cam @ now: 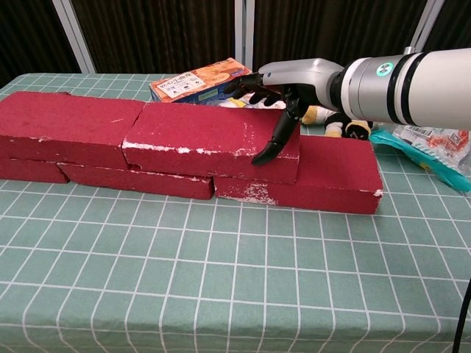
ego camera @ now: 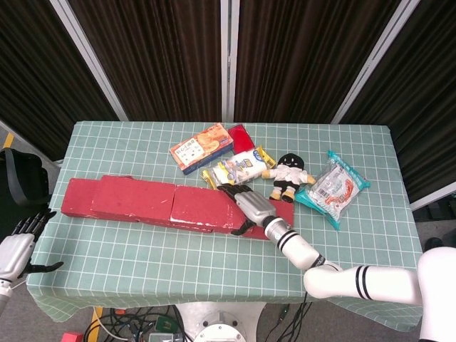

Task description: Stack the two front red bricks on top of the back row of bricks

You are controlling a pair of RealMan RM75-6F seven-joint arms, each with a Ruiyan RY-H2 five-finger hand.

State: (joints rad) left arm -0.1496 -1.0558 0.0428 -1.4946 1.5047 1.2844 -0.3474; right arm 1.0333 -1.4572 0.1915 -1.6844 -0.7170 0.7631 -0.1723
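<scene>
Table w/ green check cloth (ego camera: 214, 263): lower red bricks (cam: 316, 180), cracker box (ego camera: 201, 147), doll (ego camera: 288, 174), snack pkts (ego camera: 333, 186).

White right arm (cam: 412, 88) with black bands and a small green mark near the wrist, silver-backed right hand (cam: 283, 88) with black fingers (cam: 272, 143); similar silver-and-black left hand (ego camera: 18, 246).

snack box (cam: 199, 81) print too blurred, no legible text
</scene>
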